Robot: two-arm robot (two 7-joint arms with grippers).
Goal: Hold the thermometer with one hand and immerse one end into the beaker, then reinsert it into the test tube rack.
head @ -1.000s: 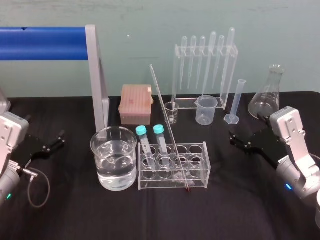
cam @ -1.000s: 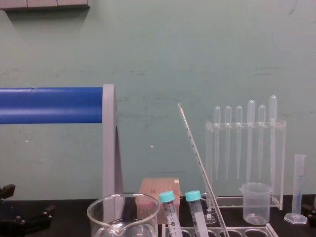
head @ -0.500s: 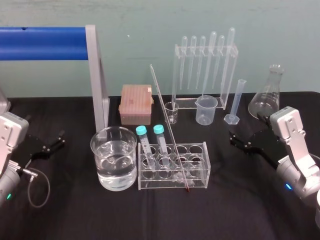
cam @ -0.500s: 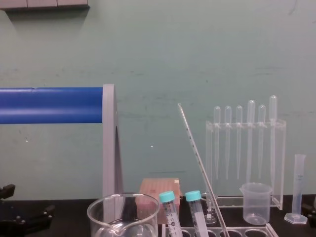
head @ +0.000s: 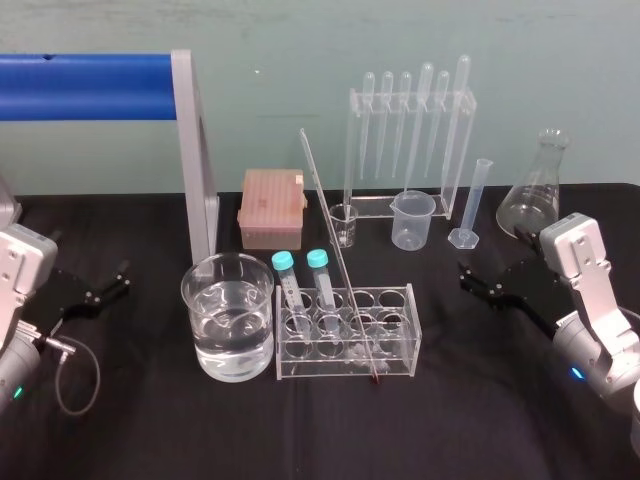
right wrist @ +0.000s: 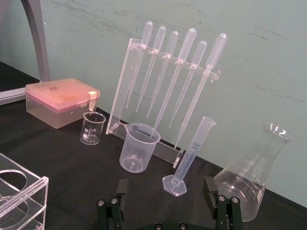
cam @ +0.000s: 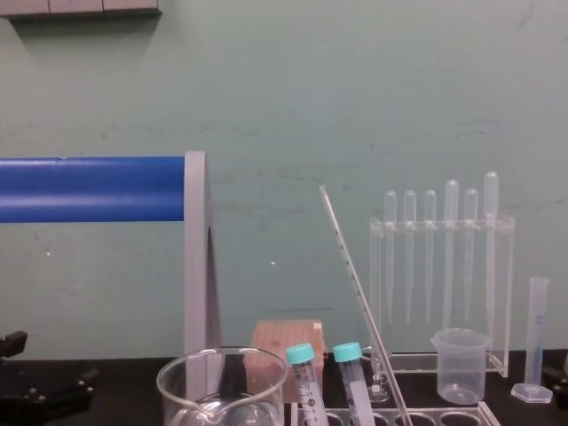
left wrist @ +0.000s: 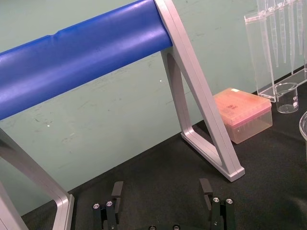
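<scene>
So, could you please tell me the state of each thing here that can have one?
Thermometer: leaning in the test tube rack, unheld.
Beaker: upright, partly filled with clear liquid.
Capped tubes: closed, standing in rack.
Left gripper: open, parked left.
Right gripper: open, parked right.

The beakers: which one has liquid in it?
The large glass beaker beside the test tube rack; the plastic beaker and tiny glass beaker behind look empty.
</scene>
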